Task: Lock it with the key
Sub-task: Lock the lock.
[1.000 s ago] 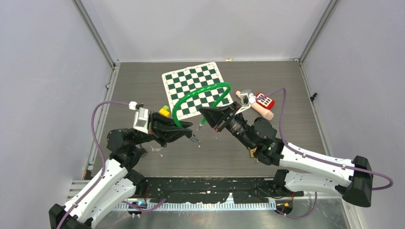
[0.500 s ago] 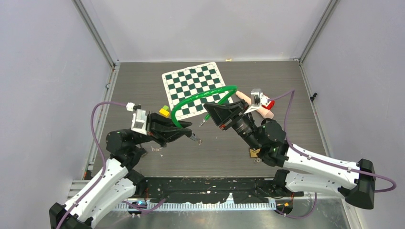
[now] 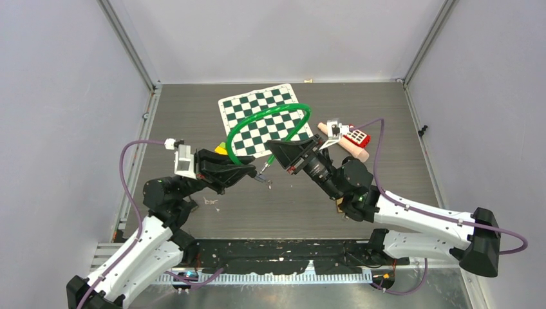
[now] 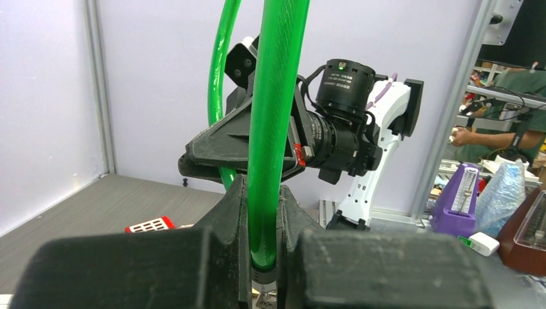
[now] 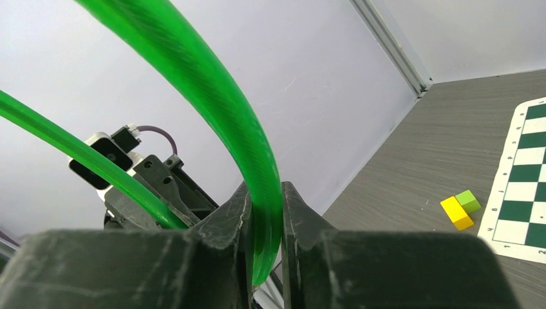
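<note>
Left gripper point(image 3: 256, 174) is clamped tight on one end of the green cable lock point(image 4: 273, 129). My right gripper point(image 3: 275, 152) pinches the other end. Loop arches up between both arms, above the near edge of the chessboard mat point(image 3: 257, 103). Gripper tips near each other, not touching.

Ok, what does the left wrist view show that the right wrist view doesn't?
Left wrist only: the right arm's wrist camera, a red-and-white object, a person in the background. Right wrist only: yellow and green blocks, the checkered mat, the left arm's wrist camera. Both: the green cable, clamped in the left claw in one and the right claw in the other.
</note>
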Robot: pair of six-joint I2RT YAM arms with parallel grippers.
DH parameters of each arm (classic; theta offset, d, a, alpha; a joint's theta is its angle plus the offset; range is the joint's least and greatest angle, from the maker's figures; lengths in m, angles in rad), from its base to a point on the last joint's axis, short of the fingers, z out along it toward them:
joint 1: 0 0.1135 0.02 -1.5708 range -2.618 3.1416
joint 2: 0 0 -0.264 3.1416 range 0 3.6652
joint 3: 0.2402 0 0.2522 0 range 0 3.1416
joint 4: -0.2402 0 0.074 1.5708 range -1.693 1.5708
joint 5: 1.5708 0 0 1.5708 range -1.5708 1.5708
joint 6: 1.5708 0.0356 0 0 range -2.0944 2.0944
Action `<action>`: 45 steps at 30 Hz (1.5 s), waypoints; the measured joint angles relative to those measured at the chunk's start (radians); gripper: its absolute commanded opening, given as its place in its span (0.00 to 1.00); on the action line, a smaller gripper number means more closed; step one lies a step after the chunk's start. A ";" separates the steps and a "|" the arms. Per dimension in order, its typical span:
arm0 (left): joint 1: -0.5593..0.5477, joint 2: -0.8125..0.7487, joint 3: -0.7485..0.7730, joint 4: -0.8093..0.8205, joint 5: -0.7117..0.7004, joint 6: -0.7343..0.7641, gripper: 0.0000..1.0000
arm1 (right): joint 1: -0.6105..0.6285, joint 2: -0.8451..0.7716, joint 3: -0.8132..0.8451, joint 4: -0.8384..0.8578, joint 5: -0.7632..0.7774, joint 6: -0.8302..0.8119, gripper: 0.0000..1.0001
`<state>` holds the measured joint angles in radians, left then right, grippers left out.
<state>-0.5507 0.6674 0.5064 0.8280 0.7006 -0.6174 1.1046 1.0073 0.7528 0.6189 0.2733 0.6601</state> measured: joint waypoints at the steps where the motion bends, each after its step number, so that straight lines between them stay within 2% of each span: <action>1: 0.000 -0.002 -0.002 -0.001 -0.009 0.000 0.00 | 0.000 0.003 0.004 0.000 0.000 0.005 0.05; 17: -0.001 -0.013 -0.016 -0.003 -0.089 0.001 0.00 | 0.001 0.073 0.041 -0.006 0.029 0.072 0.05; 24: -0.006 -0.025 -0.055 -0.001 -0.211 0.005 0.00 | 0.007 0.075 0.041 -0.030 0.090 0.109 0.05; 31: -0.007 -0.016 -0.087 -0.010 -0.312 0.003 0.00 | 0.028 0.117 0.073 -0.123 0.172 0.161 0.05; 45: -0.003 0.010 -0.089 0.034 -0.346 0.010 0.00 | 0.036 0.189 0.157 -0.197 0.216 0.181 0.05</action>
<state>-0.5533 0.6777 0.4179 0.8623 0.3550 -0.6075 1.1408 1.1965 0.9100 0.4221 0.4892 0.8413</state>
